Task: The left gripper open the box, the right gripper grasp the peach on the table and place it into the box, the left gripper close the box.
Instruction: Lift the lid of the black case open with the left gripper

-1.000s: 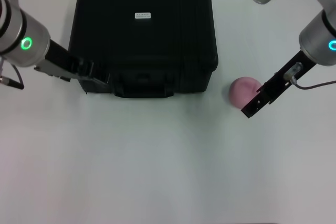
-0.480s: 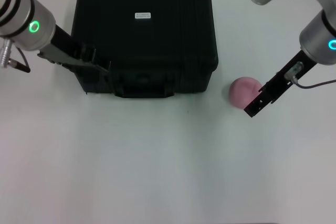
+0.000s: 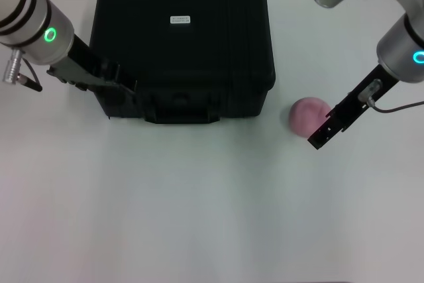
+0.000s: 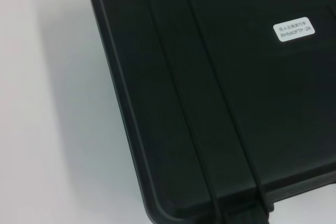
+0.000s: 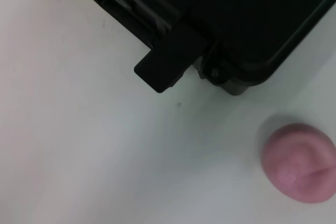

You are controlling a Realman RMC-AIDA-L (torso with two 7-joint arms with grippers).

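The big black box (image 3: 182,44), hard with ribbed sides, is sitting shut near the table's (image 3: 199,217) far edge. The left gripper (image 3: 126,87) is touching its front left corner; I cannot tell its fingers. The round, matte pink peach (image 3: 307,115) is lying just right of the box, and the right gripper (image 3: 319,138) is maybe touching it, its grip unclear.

Left end effector (image 3: 126,87) black against black box (image 3: 182,44) front-left corner: finger gap unreadable, contact unclear. Left wrist view: own fingers out of frame; box cut off by picture edges; white label (image 4: 295,30) print readable. Right end effector (image 3: 318,138) seen edge-on beside peach (image 3: 308,115): finger spread unreadable, touching or not unclear. Right wrist view: own fingers not shown; peach clipped at picture edge; box mostly out of frame. Both arms cut off at head view edges.
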